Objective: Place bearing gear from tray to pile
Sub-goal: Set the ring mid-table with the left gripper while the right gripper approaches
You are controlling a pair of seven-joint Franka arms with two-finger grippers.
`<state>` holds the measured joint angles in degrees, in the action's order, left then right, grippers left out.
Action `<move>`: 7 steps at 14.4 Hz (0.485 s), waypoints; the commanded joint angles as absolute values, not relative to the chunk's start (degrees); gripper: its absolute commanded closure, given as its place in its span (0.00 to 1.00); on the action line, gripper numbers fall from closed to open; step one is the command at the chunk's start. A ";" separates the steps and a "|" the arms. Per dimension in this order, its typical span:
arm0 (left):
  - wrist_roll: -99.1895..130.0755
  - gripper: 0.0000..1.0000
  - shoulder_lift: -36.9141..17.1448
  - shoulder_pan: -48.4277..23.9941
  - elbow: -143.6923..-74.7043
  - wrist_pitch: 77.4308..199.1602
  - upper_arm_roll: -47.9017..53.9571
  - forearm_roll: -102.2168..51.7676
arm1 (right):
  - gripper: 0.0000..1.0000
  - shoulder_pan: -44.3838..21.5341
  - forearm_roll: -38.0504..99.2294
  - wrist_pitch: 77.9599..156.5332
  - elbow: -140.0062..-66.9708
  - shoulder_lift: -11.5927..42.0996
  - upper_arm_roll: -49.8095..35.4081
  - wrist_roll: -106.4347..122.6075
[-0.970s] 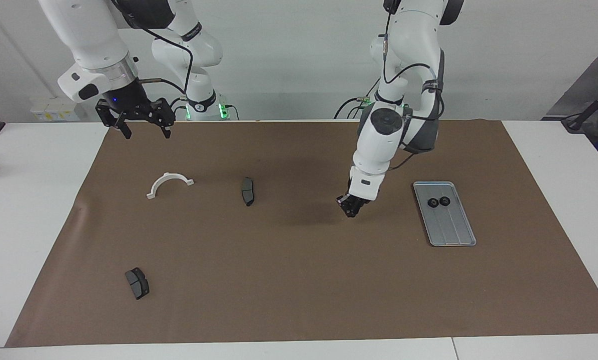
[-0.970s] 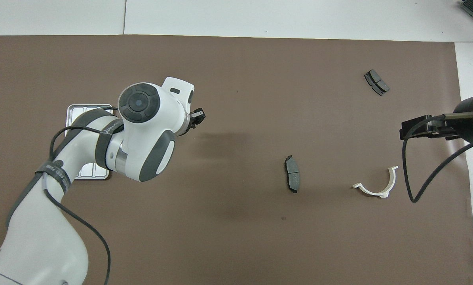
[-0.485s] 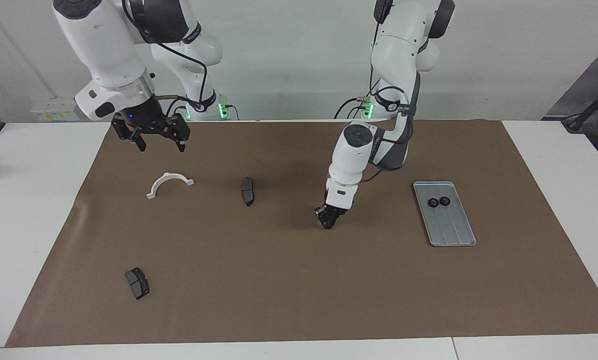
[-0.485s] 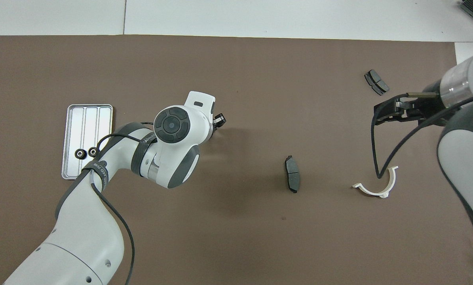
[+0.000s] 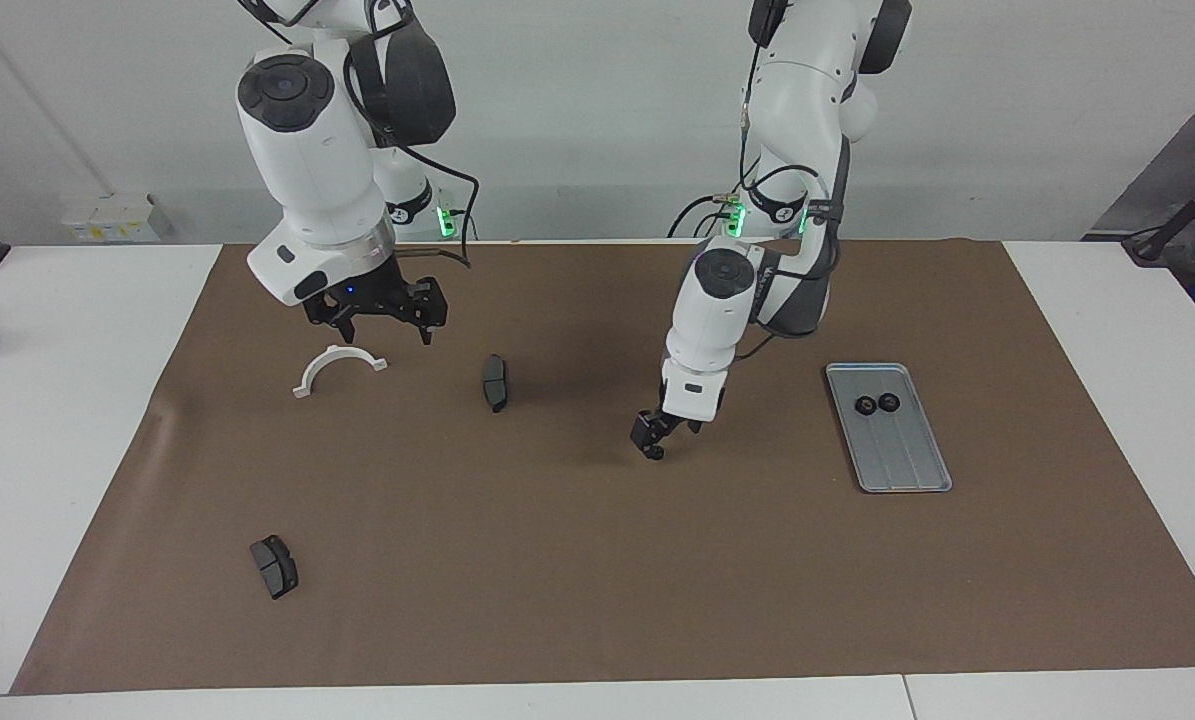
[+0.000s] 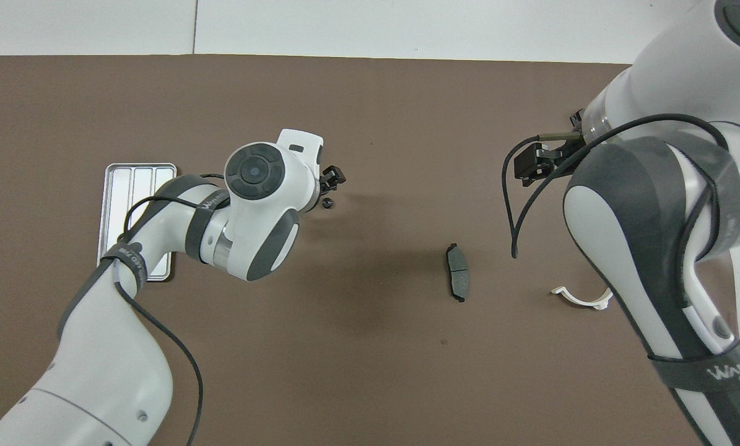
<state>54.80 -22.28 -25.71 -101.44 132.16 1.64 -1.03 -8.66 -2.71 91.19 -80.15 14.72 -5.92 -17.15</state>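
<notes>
Brown matting [image 5: 597, 560] covers the white table. On it, the left gripper [image 5: 649, 442] hangs low with fingers parted, a small black gear [image 6: 327, 202] lying free just beneath. Toward the left arm's end, the ridged tray [image 5: 912, 470] holds two more gears [image 5: 877, 403]. The right gripper [image 5: 382, 318], fingers spread, hovers high over bare mat, away from a white half-ring clamp [image 5: 337, 367] beside one brake pad [image 5: 495, 382]; another pad [image 5: 274, 566] lies well apart.

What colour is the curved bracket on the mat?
White; the curved bracket shows best in the facing view.
</notes>
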 commanded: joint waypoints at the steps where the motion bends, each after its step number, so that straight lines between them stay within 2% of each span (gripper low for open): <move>1: 48.37 0.00 -15.48 -18.22 -102.66 124.48 2.11 -0.70 | 0.00 -11.50 -4.13 92.80 -75.15 19.85 -6.15 -21.69; 4: 37.31 0.00 -13.19 -11.45 -102.83 119.20 1.94 -0.97 | 0.00 -16.59 -5.27 97.89 -74.80 23.63 -6.07 -29.15; 7: 26.23 0.00 -12.31 -5.03 -105.10 118.82 1.85 -0.97 | 0.00 -20.64 -5.27 102.64 -70.24 29.60 -6.15 -35.85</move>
<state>32.38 -13.69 -8.43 -101.96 118.97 1.34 -1.05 -18.70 -4.19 101.09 -76.06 24.40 -6.01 -32.45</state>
